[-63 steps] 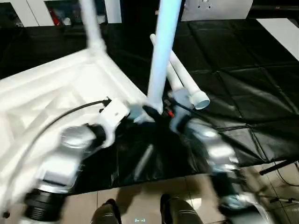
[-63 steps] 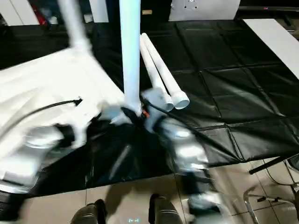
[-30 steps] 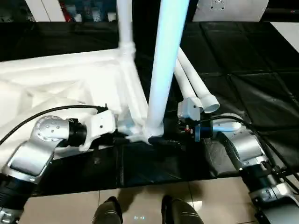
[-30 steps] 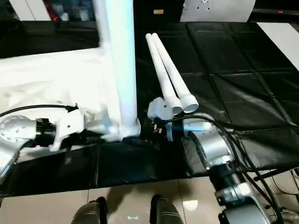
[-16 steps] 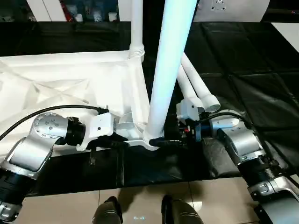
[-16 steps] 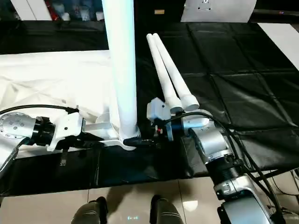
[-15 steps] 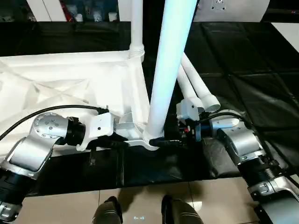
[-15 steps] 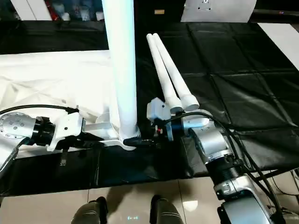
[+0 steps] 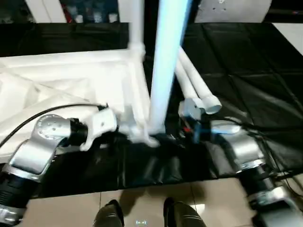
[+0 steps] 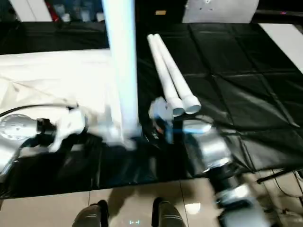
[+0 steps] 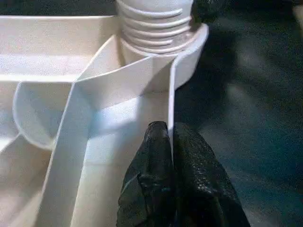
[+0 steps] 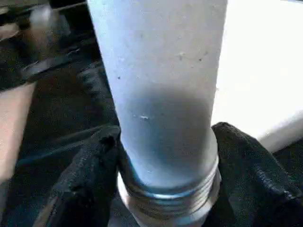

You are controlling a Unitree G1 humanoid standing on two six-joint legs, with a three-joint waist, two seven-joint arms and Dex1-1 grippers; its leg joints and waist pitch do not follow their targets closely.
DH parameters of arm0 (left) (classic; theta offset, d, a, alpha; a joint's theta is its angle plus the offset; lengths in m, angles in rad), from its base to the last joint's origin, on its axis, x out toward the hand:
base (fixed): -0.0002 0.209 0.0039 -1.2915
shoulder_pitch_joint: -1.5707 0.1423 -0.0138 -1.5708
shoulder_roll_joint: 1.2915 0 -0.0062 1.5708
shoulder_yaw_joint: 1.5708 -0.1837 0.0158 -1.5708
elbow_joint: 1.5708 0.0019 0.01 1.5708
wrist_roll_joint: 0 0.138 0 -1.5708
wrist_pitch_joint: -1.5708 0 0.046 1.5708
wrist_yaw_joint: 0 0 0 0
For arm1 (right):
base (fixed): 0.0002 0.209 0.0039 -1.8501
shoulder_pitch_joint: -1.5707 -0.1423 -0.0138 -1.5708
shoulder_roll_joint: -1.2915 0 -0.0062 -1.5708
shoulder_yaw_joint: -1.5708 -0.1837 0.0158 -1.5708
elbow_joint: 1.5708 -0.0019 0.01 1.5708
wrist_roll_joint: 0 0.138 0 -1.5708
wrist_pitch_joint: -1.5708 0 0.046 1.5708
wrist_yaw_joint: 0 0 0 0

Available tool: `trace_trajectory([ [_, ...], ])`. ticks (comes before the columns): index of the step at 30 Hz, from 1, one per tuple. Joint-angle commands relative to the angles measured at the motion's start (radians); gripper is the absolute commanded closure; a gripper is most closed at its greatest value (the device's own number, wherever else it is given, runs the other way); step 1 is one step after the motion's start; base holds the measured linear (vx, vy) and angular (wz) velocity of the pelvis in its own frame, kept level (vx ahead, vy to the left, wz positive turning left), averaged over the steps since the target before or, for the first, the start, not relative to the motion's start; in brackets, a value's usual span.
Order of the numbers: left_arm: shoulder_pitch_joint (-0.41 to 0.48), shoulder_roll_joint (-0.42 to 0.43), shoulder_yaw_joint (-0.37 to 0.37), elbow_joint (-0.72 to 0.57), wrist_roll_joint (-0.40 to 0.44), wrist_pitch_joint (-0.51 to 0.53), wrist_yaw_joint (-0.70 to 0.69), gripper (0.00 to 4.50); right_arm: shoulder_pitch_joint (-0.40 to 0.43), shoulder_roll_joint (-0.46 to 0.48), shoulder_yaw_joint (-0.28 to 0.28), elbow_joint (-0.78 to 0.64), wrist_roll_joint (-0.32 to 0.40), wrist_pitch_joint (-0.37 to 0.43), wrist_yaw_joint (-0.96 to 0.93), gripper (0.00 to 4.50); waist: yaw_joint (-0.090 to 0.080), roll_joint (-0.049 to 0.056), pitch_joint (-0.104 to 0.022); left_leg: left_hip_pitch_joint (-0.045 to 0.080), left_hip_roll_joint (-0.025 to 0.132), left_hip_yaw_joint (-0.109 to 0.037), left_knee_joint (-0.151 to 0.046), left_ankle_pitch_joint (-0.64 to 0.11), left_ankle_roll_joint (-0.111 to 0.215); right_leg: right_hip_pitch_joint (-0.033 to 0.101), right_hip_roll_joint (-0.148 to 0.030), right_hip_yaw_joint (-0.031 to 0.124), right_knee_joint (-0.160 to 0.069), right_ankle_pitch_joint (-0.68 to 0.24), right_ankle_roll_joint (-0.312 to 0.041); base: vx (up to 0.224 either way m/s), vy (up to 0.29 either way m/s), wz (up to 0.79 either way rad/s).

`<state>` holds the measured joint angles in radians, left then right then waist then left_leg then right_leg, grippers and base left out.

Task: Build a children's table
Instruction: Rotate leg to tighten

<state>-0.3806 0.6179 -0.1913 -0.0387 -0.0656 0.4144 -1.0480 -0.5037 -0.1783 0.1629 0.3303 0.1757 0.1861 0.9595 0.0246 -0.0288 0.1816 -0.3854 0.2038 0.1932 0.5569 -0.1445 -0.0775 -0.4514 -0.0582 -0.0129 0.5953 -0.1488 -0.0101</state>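
We have the big white tabletop (image 9: pixel 61 80) lying upside down on the black mat (image 9: pixel 246 71), filling the left half of the frame. One leg (image 9: pixel 136 28) already stands up in its far corner, near the top middle. We are fitting a second leg (image 9: pixel 165 61) into the near corner socket (image 11: pixel 156 35), in the middle of the frame. Its screw rings show at the socket, so we think it is not all the way in yet. Two more legs (image 10: pixel 173 78) lie side by side on the mat, just right of the middle, waiting. So we judge the job is about half done.

Our left pincer (image 11: pixel 171 179) is pinched tight on the thin tabletop rim. Our right pincer (image 12: pixel 165 184) hugs the low end of the standing leg, one finger on each side.

A black cable (image 9: pixel 52 116) loops over our left arm. The spare legs lie close to our right arm.
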Motion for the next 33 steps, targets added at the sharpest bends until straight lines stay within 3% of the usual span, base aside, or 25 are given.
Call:
trace_trajectory([
  [1, -0.011, -0.096, -0.017, -0.076, 0.004, 0.088, 0.147, 4.5, 0.007, 0.107, 0.062, -0.008, 0.001, 0.066, -0.11, 1.75, -0.005, 0.005, -0.062, 0.012, 0.014, -0.016, -0.07, -0.297, -0.019, 0.054, -0.057, 0.03, -0.077, -0.474, -0.151, 0.0, 0.0, 0.0],
  [3, -0.014, -0.16, -0.013, -0.112, 0.013, 0.164, 0.224, 4.5, 0.009, 0.159, 0.056, -0.005, -0.005, 0.086, -0.178, 1.75, -0.013, 0.008, -0.061, 0.022, 0.016, -0.013, -0.067, -0.317, -0.019, 0.043, -0.055, 0.033, -0.085, -0.475, -0.144, 0.0, 0.0, 0.0],
  [6, -0.027, -0.262, -0.017, -0.141, 0.044, 0.24, 0.337, 4.5, -0.004, 0.246, 0.032, 0.022, -0.028, 0.1, -0.327, 1.76, -0.019, 0.004, -0.062, 0.017, 0.013, -0.011, -0.065, -0.301, -0.001, 0.042, -0.051, 0.032, -0.086, -0.44, -0.137, 0.0, 0.0, 0.0],
  [7, -0.035, -0.308, -0.032, -0.15, 0.068, 0.264, 0.383, 4.5, -0.019, 0.29, 0.013, 0.047, -0.046, 0.108, -0.418, 1.76, -0.023, -0.003, -0.063, 0.016, 0.012, -0.008, -0.063, -0.291, 0.004, 0.042, -0.049, 0.033, -0.085, -0.418, -0.136, 0.0, 0.0, 0.0],
  [10, -0.046, -0.339, -0.071, -0.154, 0.098, 0.275, 0.405, 4.5, -0.03, 0.33, -0.006, 0.07, -0.058, 0.093, -0.482, 1.76, -0.024, -0.003, -0.063, 0.015, 0.01, -0.008, -0.063, -0.281, 0.008, 0.043, -0.049, 0.03, -0.084, -0.401, -0.123, 0.0, 0.0, 0.0],
  [11, -0.048, -0.338, -0.075, -0.153, 0.102, 0.273, 0.405, 4.5, -0.027, 0.334, -0.013, 0.068, -0.052, 0.094, -0.485, 1.2, -0.022, -0.001, -0.063, 0.015, 0.01, -0.008, -0.063, -0.277, 0.013, 0.042, -0.047, 0.03, -0.082, -0.375, -0.119, 0.0, 0.0, 0.0],
  [15, -0.052, -0.276, -0.066, -0.139, 0.11, 0.257, 0.372, 4.5, -0.008, 0.283, -0.034, 0.036, -0.048, 0.073, -0.454, 0.83, -0.021, 0.002, -0.065, 0.014, 0.011, -0.007, -0.063, -0.247, 0.024, 0.046, -0.044, 0.029, -0.073, -0.281, -0.139, 0.0, 0.0, 0.0],
  [23, -0.019, -0.174, -0.047, -0.121, 0.092, 0.186, 0.265, 4.5, 0.005, 0.143, -0.057, -0.033, -0.031, 0.03, -0.296, 0.17, -0.016, 0.006, -0.064, 0.015, 0.012, -0.005, -0.063, -0.249, 0.026, 0.05, -0.047, 0.03, -0.074, -0.277, -0.162, 0.0, 0.0, 0.0],
  [24, -0.016, -0.159, -0.049, -0.116, 0.085, 0.163, 0.245, 4.5, 0.003, 0.123, -0.056, -0.036, -0.027, 0.027, -0.273, 0.1, -0.014, 0.01, -0.065, 0.017, 0.011, -0.005, -0.062, -0.249, 0.029, 0.051, -0.047, 0.03, -0.076, -0.273, -0.167, 0.0, 0.0, 0.0],
  [25, -0.002, -0.114, -0.05, -0.107, 0.057, 0.102, 0.175, 4.5, -0.001, 0.063, -0.046, -0.045, -0.021, 0.004, -0.195, 0.04, -0.014, 0.01, -0.065, 0.015, 0.012, -0.006, -0.062, -0.246, 0.032, 0.053, -0.048, 0.03, -0.073, -0.261, -0.176, 0.0, 0.0, 0.0],
  [30, 0.021, -0.021, -0.057, -0.078, 0.014, -0.021, 0.021, 4.5, -0.012, -0.059, -0.004, -0.054, -0.034, -0.053, -0.007, 0.04, -0.007, 0.008, -0.067, 0.02, 0.015, -0.002, -0.06, -0.228, 0.051, 0.053, -0.048, 0.03, -0.069, -0.228, -0.2, 0.0, 0.0, 0.0],
  [33, 0.022, 0.004, -0.062, -0.064, 0.012, -0.059, -0.018, 4.5, -0.014, -0.089, 0.009, -0.056, -0.022, -0.055, 0.06, 0.04, -0.001, 0.01, -0.066, 0.023, 0.018, 0.001, -0.059, -0.225, 0.06, 0.051, -0.048, 0.031, -0.067, -0.214, -0.216, 0.0, 0.0, 0.0],
])
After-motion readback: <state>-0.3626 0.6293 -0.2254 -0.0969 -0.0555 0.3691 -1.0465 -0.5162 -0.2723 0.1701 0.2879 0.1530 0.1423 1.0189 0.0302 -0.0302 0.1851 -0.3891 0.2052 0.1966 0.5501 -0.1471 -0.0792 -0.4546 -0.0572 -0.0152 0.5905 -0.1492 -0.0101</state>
